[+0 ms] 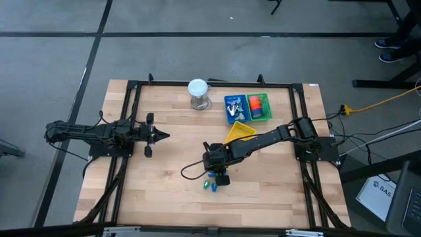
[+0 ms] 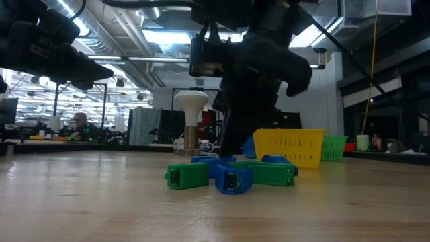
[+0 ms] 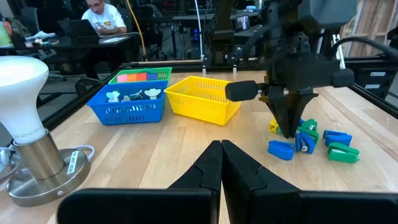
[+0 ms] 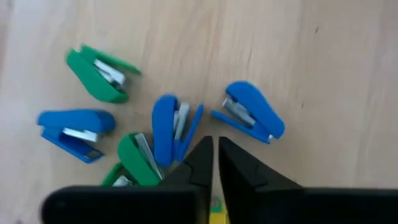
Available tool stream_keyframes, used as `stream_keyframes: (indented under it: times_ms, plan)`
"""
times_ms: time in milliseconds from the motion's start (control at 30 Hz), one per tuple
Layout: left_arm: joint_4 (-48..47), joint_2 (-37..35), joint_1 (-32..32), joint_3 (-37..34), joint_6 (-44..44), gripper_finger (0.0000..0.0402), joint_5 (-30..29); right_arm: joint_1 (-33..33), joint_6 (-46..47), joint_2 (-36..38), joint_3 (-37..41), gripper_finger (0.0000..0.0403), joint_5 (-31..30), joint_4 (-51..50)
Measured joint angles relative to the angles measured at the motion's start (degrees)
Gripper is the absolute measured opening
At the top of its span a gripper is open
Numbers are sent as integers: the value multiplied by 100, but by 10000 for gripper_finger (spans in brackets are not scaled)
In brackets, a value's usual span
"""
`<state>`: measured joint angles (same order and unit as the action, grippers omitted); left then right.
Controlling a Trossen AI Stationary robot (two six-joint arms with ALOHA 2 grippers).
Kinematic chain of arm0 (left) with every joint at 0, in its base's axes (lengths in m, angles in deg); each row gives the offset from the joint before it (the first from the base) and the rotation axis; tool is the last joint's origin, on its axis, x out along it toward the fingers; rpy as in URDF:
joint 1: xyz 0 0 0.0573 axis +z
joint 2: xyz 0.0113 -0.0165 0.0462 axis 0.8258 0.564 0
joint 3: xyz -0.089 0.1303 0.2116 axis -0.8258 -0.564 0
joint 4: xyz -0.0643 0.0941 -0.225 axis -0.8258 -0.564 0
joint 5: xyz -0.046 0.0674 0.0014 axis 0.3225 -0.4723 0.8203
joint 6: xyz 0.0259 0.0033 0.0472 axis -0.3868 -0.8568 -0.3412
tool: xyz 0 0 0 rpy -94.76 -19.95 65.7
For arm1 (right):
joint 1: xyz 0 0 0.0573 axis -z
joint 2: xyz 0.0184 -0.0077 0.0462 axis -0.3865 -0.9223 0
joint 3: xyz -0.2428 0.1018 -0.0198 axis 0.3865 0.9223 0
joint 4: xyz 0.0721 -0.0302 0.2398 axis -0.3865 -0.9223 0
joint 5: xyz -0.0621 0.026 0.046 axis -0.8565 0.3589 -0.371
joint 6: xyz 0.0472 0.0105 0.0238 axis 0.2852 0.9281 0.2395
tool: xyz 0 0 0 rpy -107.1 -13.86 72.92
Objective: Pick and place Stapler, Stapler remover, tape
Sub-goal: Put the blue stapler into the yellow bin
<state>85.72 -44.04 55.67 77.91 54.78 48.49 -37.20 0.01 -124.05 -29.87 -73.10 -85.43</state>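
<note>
Over the stapler pile [image 4: 155, 134] I see my right pincer [image 4: 214, 155] pressed together; left pincer [image 3: 221, 163] together, over the table's left side.

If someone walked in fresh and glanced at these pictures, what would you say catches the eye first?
Most likely the right gripper, lowered onto a heap of small blue and green staplers near the table's front middle, fingers nearly together; a yellow piece peeks out beneath them, though a grip is unclear. Next, three baskets toward the back: the yellow basket, blue basket and green basket. The left gripper waits shut at the left.
</note>
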Motion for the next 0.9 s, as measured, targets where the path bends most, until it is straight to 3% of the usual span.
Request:
stream_keyframes:
  times_ms: [333,467,600,900]
  plan:
    - [0,0,1,0,0,1,0,-4,146,15,-55,207,48,-9]
    - [0,-1,0,0,0,1,0,-6,21,13,-3,253,60,176]
    - [1,0,-2,0,0,1,0,-46,28,11,160,258,68,448]
    - [0,-1,-2,0,0,1,0,-76,19,7,164,217,68,446]
